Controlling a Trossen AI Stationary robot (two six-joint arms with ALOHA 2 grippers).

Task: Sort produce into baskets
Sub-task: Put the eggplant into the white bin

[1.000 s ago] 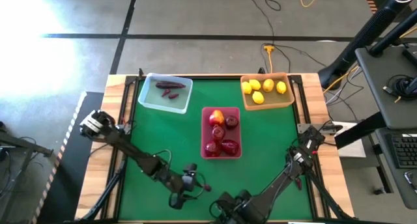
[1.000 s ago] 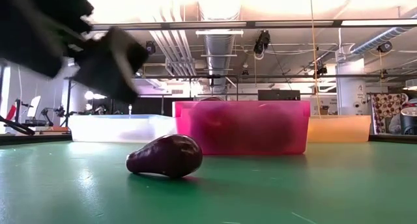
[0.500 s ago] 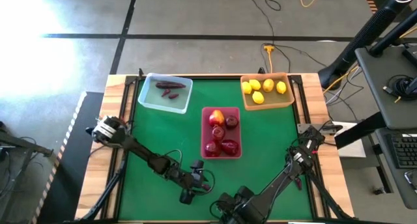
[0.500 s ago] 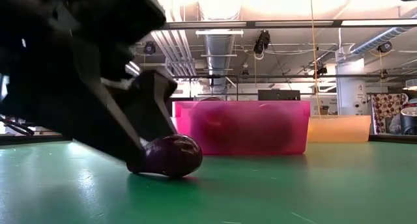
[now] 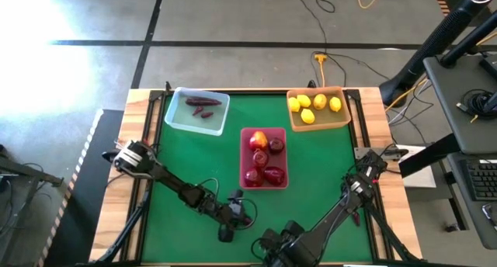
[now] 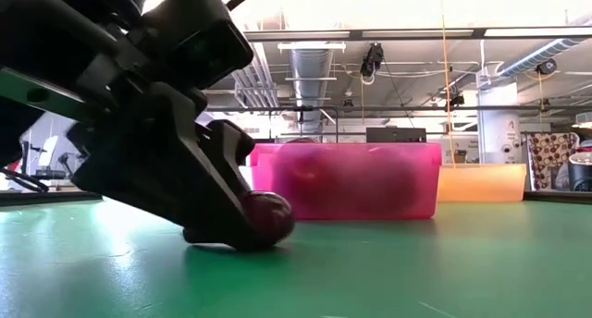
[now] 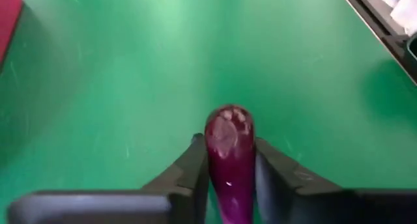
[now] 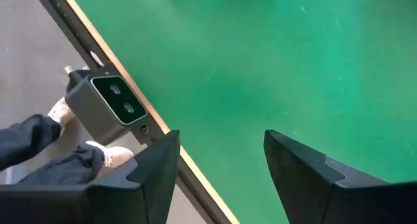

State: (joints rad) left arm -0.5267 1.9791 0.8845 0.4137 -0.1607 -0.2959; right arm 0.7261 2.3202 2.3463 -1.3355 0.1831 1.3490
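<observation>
A dark maroon elongated piece lies on the green table near its front edge; it also shows in the low view and the high view. My left gripper is down at it, shut on it. My right gripper is open and empty at the table's near edge, right of the piece. The pale blue tray holds maroon pieces, the pink-red tray red fruits, the tan-orange tray lemons. My left gripper pinches the maroon piece's two long sides between its two fingers. The fingers lie along the piece and slant down from the table's left. Its rounded end sticks out past the fingertips. The piece rests on the table.
The three trays stand at the table's far half; the pink-red tray is just beyond the piece, the tan-orange tray to its right. The low camera sits on the table's near edge, with a person's shoes beyond it.
My left gripper has gone toward the table's right edge and down, onto the maroon piece, and now has its fingers on either side of it. The piece stays on the table.
</observation>
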